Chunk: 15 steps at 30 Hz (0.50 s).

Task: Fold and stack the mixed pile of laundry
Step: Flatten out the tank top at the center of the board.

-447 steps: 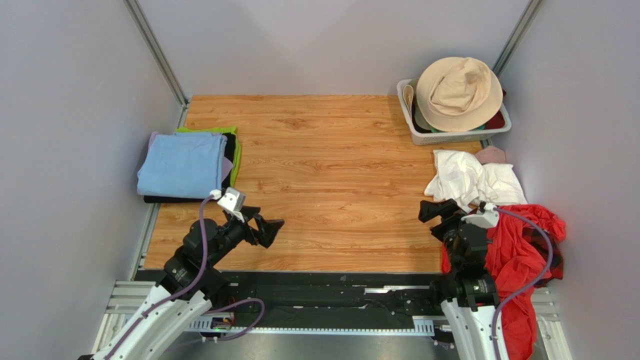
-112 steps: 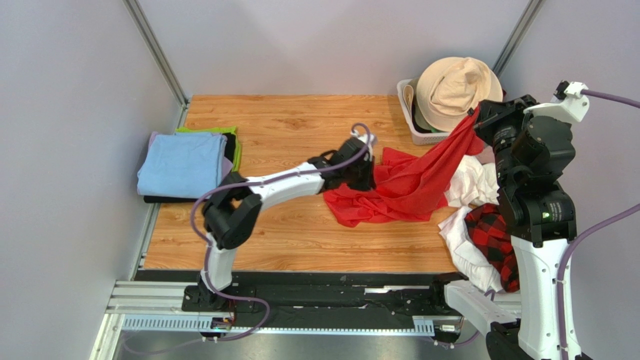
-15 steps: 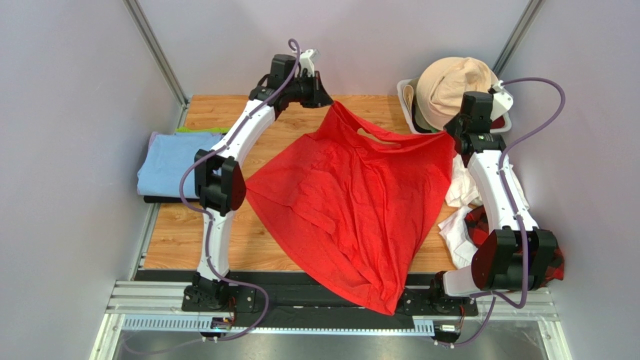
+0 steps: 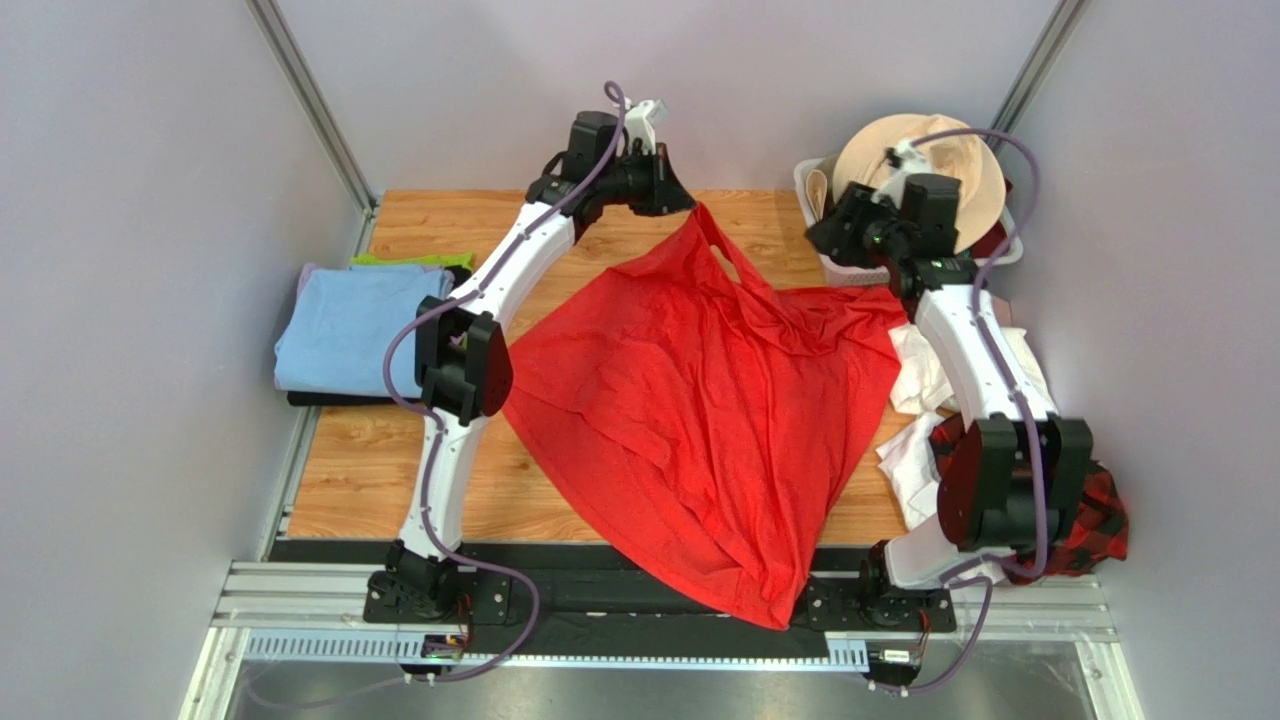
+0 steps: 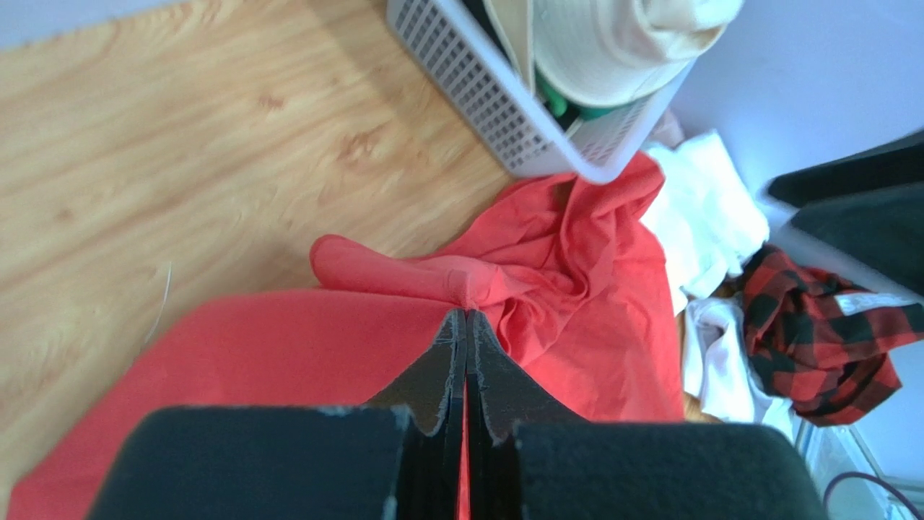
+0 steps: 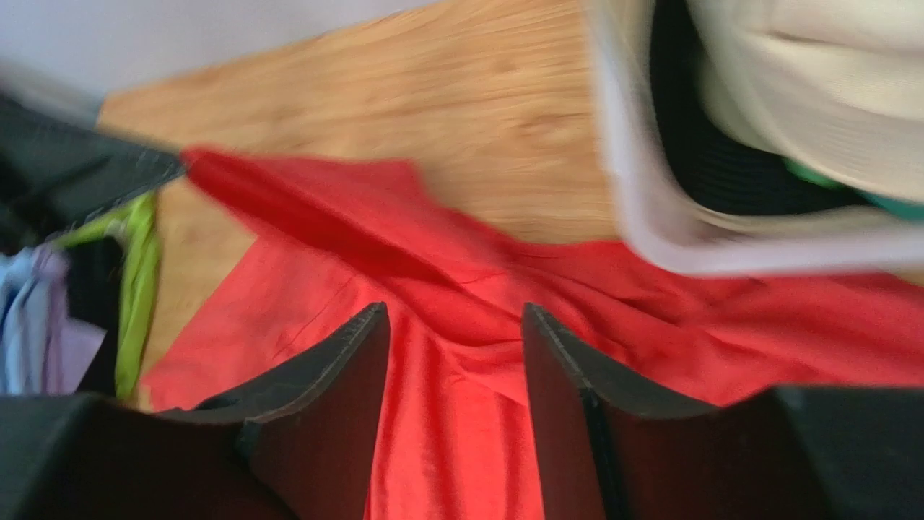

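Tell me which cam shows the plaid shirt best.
Left wrist: the plaid shirt lies crumpled and clear beside white cloths. Top external shows only patches behind the right arm. Right wrist doesn't show it.

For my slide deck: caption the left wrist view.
Left gripper shut on the red T-shirt, white basket and plaid shirt beyond.

Plaid shirt (image 4: pixel 1109 525) partly behind right arm (image 4: pixel 969 338)

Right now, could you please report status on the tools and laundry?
Left tool shut on large bright red T-shirt. Right tool open, empty. White slatted plastic basket close beside it.
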{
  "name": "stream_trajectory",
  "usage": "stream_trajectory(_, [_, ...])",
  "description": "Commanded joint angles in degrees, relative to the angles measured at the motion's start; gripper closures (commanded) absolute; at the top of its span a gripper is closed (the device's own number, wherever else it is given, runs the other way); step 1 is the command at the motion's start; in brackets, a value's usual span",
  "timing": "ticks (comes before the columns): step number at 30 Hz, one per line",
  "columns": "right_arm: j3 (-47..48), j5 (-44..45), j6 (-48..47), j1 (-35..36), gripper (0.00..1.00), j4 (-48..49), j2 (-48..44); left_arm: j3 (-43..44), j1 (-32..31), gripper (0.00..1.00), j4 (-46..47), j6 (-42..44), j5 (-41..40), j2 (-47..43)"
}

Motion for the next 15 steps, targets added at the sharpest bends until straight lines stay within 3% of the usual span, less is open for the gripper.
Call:
stream_trajectory(1, [5.7, -19.4, -9.7, 7.0, 0.46, 5.0, 8.5, 3.2, 0.0, 1.00, 2.8, -0.3, 1.3, -1.8])
stream_trajectory(7, [9.1, -18.0, -17.6, 13.8, 0.47, 6.3, 14.7, 2.8, 0.0, 1.00, 2.2, 0.7, 1.7, -1.8])
stream_trajectory(15, [11.1, -13.4, -19.6, 14.7, 0.49, 8.5, 19.4, 1.9, 0.0, 1.00, 1.8, 1.5, 1.8, -2.8])
